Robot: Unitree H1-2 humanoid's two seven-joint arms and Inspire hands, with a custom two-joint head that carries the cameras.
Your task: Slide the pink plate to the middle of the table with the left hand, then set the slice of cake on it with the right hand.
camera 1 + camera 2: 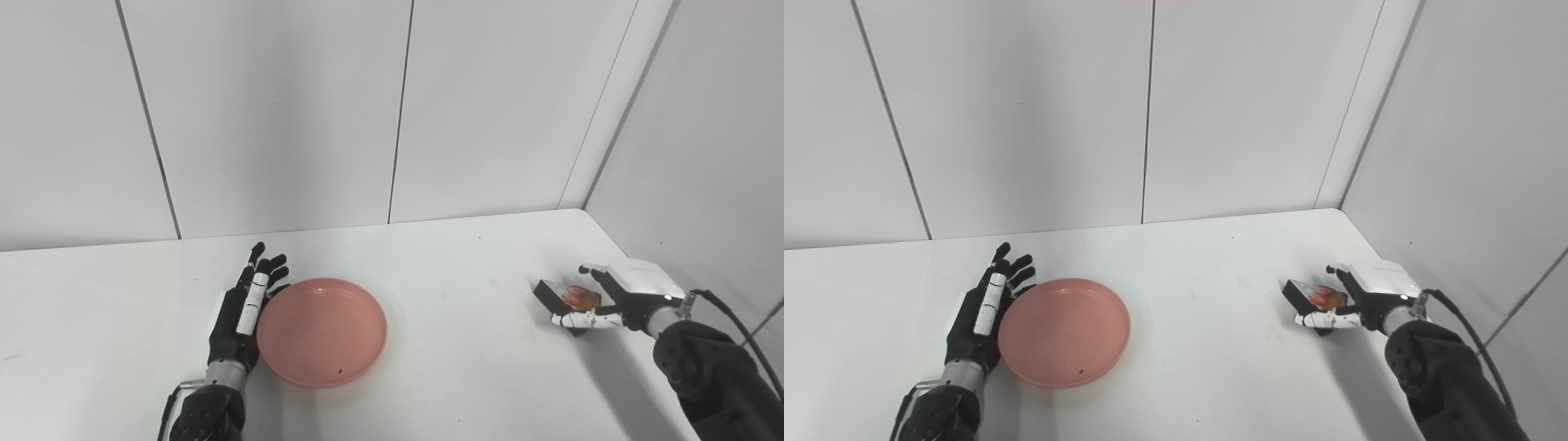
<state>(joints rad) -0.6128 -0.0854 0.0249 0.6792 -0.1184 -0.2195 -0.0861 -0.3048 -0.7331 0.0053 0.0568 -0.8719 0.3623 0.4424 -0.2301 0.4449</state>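
The pink plate (pixel 321 331) lies flat on the white table (pixel 453 355), left of the middle. My left hand (pixel 244 309) stands on edge with its fingers straight and apart, pressed against the plate's left rim. The slice of cake (pixel 566 296), dark with red and orange fruit on top, sits at the right side of the table. My right hand (pixel 612 297) has its fingers around the slice, thumb at the front and fingers behind. In the right eye view the plate (pixel 1064 331), the left hand (pixel 983 312), the cake (pixel 1314 297) and the right hand (pixel 1363 294) stand the same.
White wall panels stand behind the table and along its right side, meeting in the far right corner. The table's right edge runs close by the right hand. A black cable (pixel 741 327) hangs off the right wrist.
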